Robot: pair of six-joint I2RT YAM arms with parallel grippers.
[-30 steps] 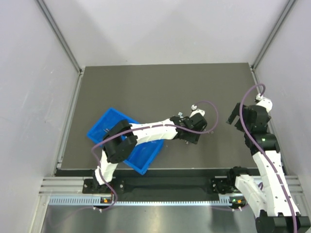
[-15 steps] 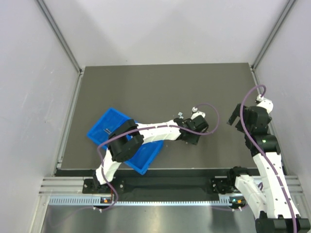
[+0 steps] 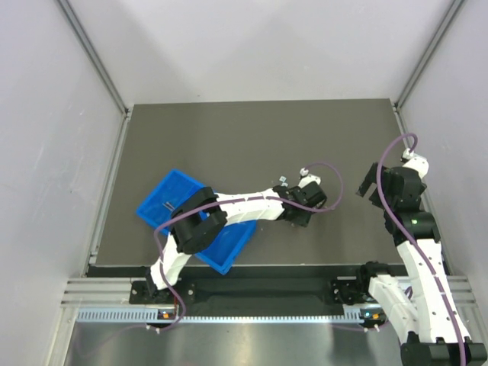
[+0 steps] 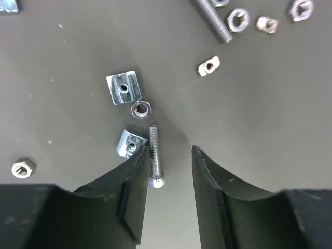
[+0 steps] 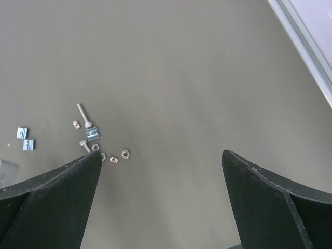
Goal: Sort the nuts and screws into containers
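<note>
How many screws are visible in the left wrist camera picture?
2. One screw lies between the jaws of the left gripper; a second screw is at the top edge, its end cut off. Others may lie outside this view.

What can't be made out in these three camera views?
- Top view: the left arm covers half the bright blue plastic tray; its contents are too small to read.
- Left wrist view: the top edge cuts off the long threaded silver screw.
- Right wrist view: the left edge cuts off a pale blurry object.
</note>
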